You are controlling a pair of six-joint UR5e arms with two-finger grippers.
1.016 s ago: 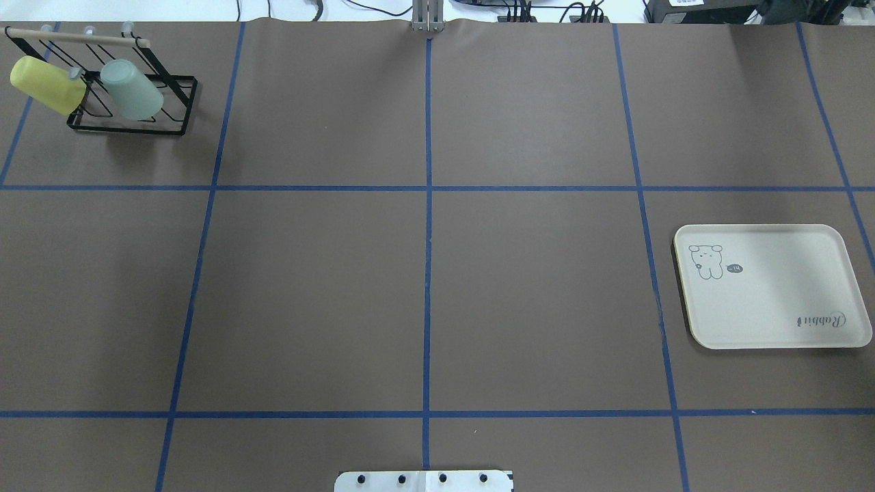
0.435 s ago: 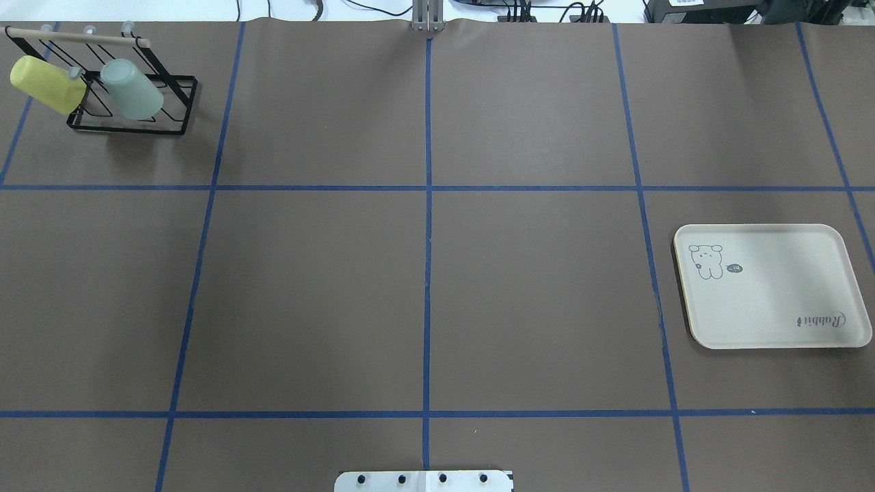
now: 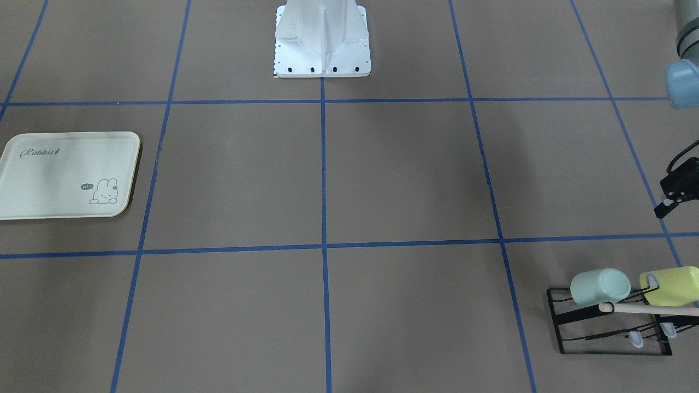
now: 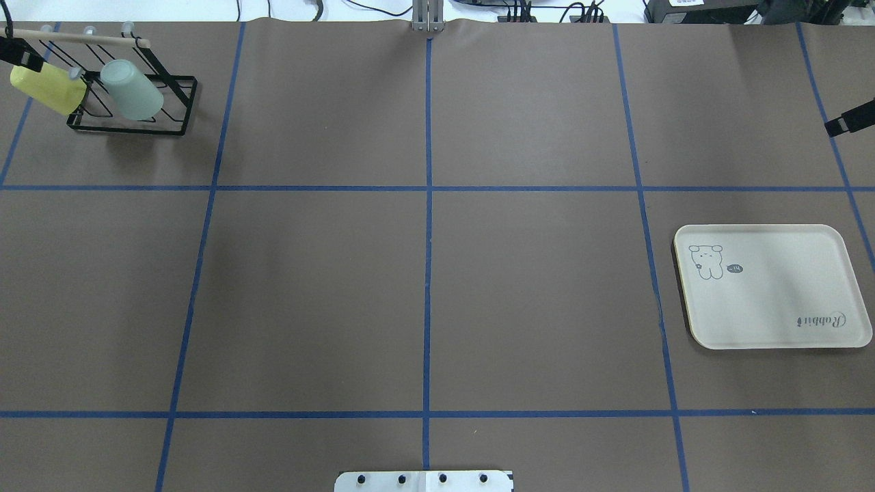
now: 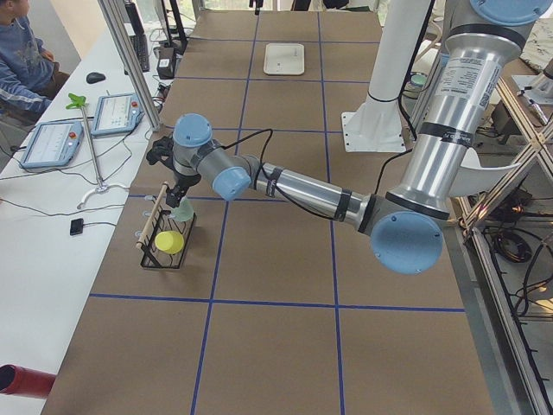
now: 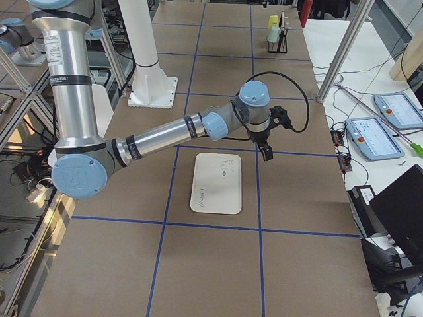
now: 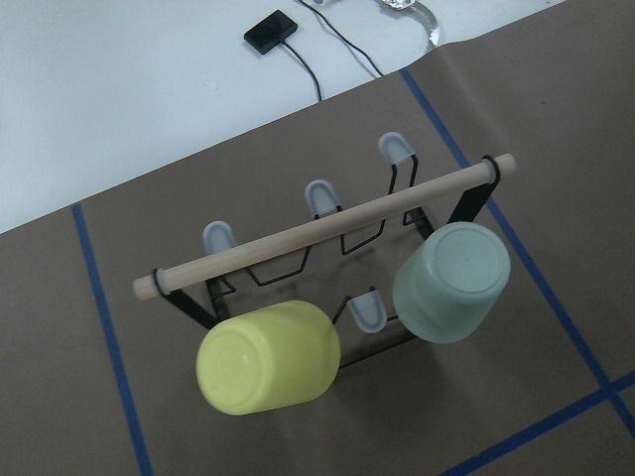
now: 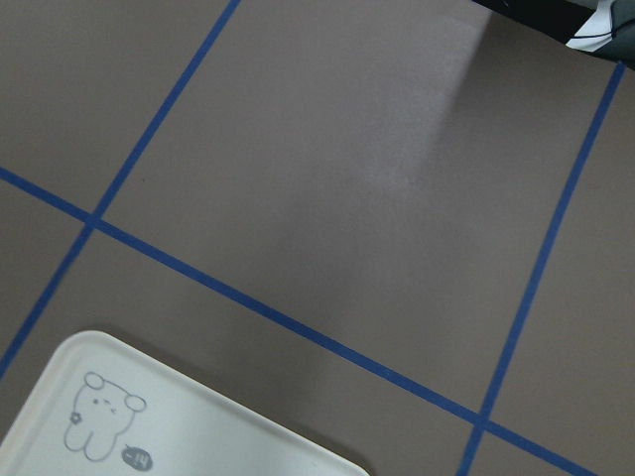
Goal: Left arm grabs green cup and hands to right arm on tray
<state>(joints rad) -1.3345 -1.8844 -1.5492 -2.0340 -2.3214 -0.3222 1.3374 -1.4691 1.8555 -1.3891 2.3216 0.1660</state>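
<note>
The green cup (image 4: pixel 132 89) hangs mouth-down and tilted on a black wire rack (image 4: pixel 174 130) at the far left of the table, beside a yellow-green cup (image 4: pixel 48 87). It also shows in the left wrist view (image 7: pixel 451 283) and the front view (image 3: pixel 599 286). My left gripper (image 4: pixel 8 52) shows only as a black tip at the view's edge, above the rack and next to the yellow-green cup; I cannot tell if it is open. The tray (image 4: pixel 772 287) lies empty at the right. My right gripper (image 4: pixel 847 123) peeks in beyond the tray; its state is unclear.
The rack has a wooden rod (image 7: pixel 327 223) across its top and several bare capped pegs (image 7: pixel 319 195). The robot's white base (image 3: pixel 322 41) stands at the near middle edge. Blue tape lines divide the brown table. An operator (image 5: pixel 22 60) sits beside the table.
Both grippers have come into the overhead view: the left at the top-left edge by the rack, the right at the right edge beyond the tray. Cups and tray have not moved.
</note>
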